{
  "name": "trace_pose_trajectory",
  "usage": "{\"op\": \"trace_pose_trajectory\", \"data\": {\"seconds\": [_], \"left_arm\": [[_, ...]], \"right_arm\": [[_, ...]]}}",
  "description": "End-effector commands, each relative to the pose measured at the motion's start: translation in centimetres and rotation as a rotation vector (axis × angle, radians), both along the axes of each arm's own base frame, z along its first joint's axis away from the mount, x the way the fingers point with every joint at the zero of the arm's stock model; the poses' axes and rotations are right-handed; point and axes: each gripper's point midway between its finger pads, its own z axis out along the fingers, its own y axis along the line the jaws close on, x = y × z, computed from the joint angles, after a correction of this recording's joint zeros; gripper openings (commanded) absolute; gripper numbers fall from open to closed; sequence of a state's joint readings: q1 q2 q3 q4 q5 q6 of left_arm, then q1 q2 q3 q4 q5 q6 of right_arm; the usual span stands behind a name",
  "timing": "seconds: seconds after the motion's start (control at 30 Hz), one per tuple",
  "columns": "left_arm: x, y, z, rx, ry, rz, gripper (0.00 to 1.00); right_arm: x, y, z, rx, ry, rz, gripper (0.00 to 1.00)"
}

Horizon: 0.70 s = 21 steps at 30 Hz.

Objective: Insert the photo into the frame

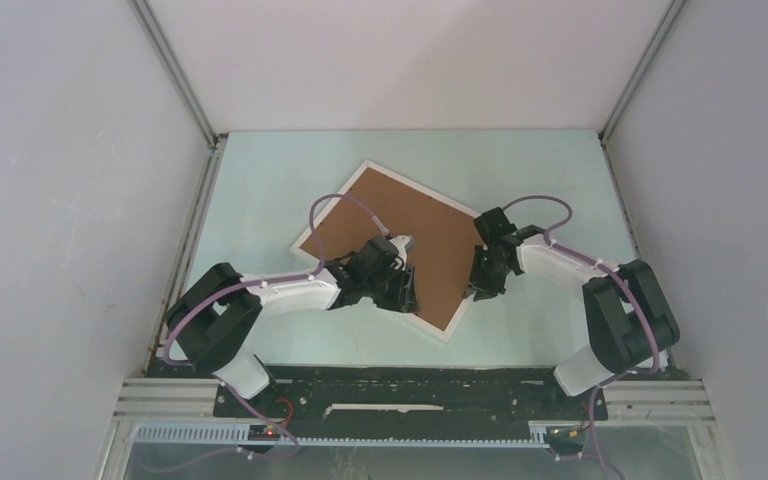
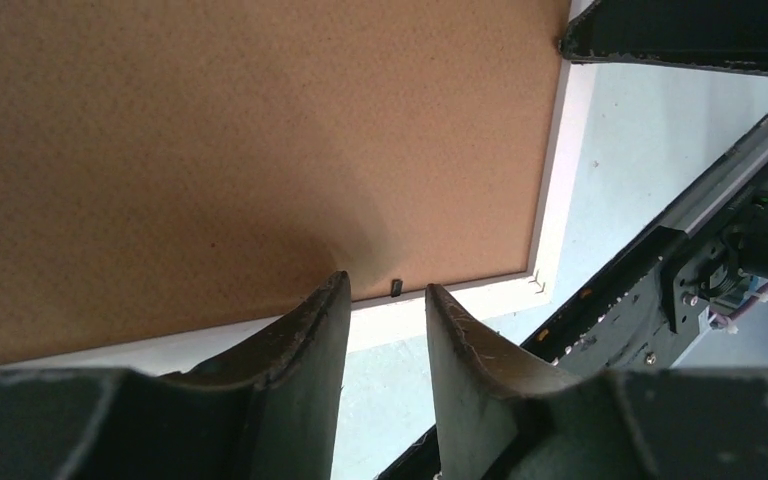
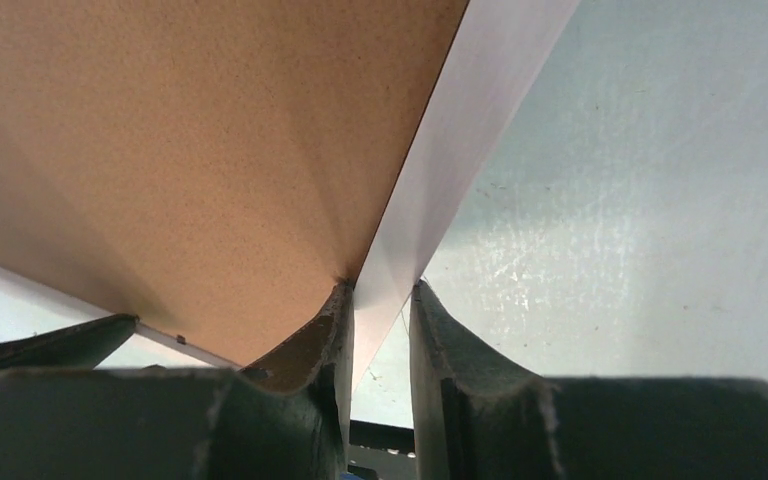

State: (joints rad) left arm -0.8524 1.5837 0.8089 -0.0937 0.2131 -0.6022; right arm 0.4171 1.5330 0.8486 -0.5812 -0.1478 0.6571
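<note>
Because it lies face down, the thin white rectangular picture frame (image 1: 447, 336) shows me only its back. It sits about the middle of the smooth, pale blue-green tabletop (image 1: 260, 180), turned at a slant, with one corner aimed at the far edge and the opposite one at the near edge. A plain brown backing board (image 1: 400, 230) fills the frame. Its surface is matt and finely speckled, like pressed fibreboard, and the flat white rim shows all round it.

The left fingers (image 2: 305, 340) are dark, curved and scuffed. They hang over the frame's near-left side, close to its nearest corner. They stand apart with a clear gap and grip nothing. Between their tips I can see the white rim and a small black metal tab (image 2: 396, 288) at the board's edge. Just beside them, the mitred corner carries a little zigzag staple mark (image 2: 538, 283).

The right fingers (image 3: 450, 340) are at the frame's near-right side. They straddle the white rim and pinch it, one tip at the seam where board meets rim and the other against the rim's outer edge.

Purple cables (image 1: 340, 205) loop over the white and black arms. A black rail (image 1: 410, 385) runs along the near edge of the tabletop.
</note>
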Motion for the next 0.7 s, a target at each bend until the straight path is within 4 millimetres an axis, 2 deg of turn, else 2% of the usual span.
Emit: {"op": "trace_pose_trajectory", "data": {"seconds": [0.0,0.17,0.23,0.4,0.5,0.6,0.67], "left_arm": [[-2.7,2.4,-3.8,0.097,0.092,-0.013,0.42],[-3.0,2.6,-3.8,0.09,0.086,-0.016,0.41],[-3.1,2.8,-3.8,0.092,0.083,-0.019,0.4],[-3.1,3.1,-4.0,0.098,0.077,-0.019,0.4],[-3.2,3.1,-3.8,0.091,0.075,-0.016,0.4],[-3.1,3.1,-3.3,0.086,0.065,-0.018,0.4],[-3.0,3.0,-2.4,0.079,0.046,-0.025,0.4]], "right_arm": [[-0.5,-2.4,-3.4,-0.264,0.04,0.012,0.3],[-0.9,-2.6,-5.3,-0.362,0.121,0.051,0.28],[-0.5,-2.2,-5.4,-0.416,0.137,0.086,0.29],[-0.9,-1.8,-6.3,-0.538,0.196,0.171,0.29],[-1.2,-1.5,-6.6,-0.555,0.213,0.201,0.3],[-0.2,-0.4,-5.7,-0.473,0.17,0.217,0.39],[1.4,0.7,-3.6,-0.378,0.094,0.212,0.47]]}}
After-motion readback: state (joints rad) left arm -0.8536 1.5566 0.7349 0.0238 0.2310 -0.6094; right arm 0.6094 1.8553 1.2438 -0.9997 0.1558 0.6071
